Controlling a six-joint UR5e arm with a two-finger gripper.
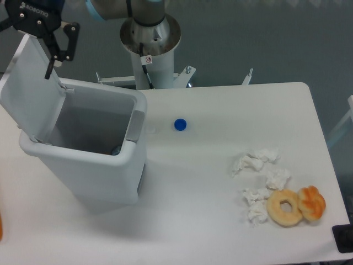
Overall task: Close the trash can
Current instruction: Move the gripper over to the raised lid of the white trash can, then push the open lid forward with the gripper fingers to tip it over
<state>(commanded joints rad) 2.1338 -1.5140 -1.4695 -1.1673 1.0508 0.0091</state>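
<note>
The trash can [94, 165] is a large white bin standing on the left of the table. Its lid [30, 96] is swung up and stands open on the left side. The grey latch tab [134, 126] shows on the right rim, and something small lies at the bottom inside. My gripper [30, 49] hovers at the top left corner of the view, over the lid's upper edge. It is open, and one black finger [57, 49] hangs just right of that edge. The other finger is mostly cut off by the frame.
The arm's base column [150, 41] stands behind the table. A blue bottle cap [180, 125] lies right of the bin. Crumpled tissues [259, 179], a donut [285, 207] and an orange pastry [312, 202] lie at front right. A black object [344, 238] sits at the right corner.
</note>
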